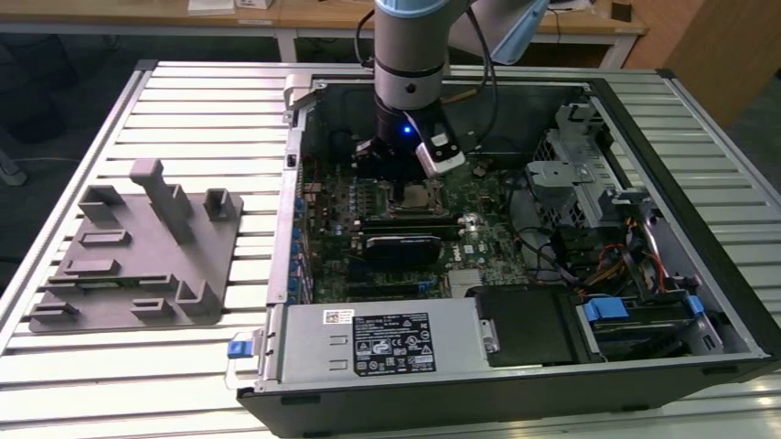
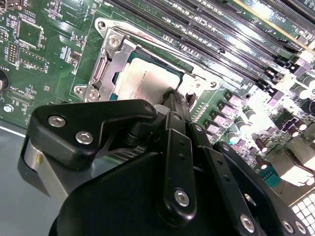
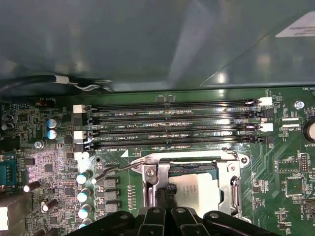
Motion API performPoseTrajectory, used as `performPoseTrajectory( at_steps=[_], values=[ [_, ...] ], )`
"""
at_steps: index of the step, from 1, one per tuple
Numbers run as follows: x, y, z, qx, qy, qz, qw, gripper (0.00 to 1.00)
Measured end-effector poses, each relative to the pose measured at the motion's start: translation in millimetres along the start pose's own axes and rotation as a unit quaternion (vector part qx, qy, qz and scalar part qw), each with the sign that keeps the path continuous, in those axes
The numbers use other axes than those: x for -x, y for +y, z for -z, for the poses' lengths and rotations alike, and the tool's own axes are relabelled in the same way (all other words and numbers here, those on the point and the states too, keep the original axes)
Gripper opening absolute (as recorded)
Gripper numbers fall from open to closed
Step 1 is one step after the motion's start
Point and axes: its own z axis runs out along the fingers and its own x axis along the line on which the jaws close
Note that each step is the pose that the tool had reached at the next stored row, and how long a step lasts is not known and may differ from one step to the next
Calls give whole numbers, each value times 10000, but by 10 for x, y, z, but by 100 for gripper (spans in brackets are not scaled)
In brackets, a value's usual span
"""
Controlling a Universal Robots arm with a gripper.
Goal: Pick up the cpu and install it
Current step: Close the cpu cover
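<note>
At the socket [image 2: 98, 73], I am touching the cpu [image 2: 142, 78] at its edge with my clenched pincer [image 2: 172, 97]; seating, I judge, is needing gentle pressure.

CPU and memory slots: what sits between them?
In the first wrist view, one bar of the socket's metal frame lies between the cpu and the memory slots.

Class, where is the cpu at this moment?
In the second wrist view the cpu lies inside the socket's metal frame, beside the memory slots, just beneath the gripper.
</note>
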Motion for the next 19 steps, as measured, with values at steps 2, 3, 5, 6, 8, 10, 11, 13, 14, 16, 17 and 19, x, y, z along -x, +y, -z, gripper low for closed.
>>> performPoseTrajectory(
  at_steps=[2,3,5,6,8,10,11,13,14,16,17,19],
  values=[
    [10,0,1,1,2,2,10000,11],
    [19,1,0,3,1,3,10000,11],
    [31,1,-1,7,0,6,10000,11],
    [34,2,-1,9,0,8,10000,11],
    [35,4,5,14,-3,8,10000,11],
    [35,3,34,12,0,9,10000,11],
    [35,3,48,12,1,9,10000,11],
    [35,3,53,13,0,9,10000,11],
    [35,3,53,13,0,8,10000,11],
    [27,1,54,12,1,9,10000,11],
    [18,0,54,12,1,9,10000,11],
    [-1,-3,53,12,1,9,10000,11]
  ],
)
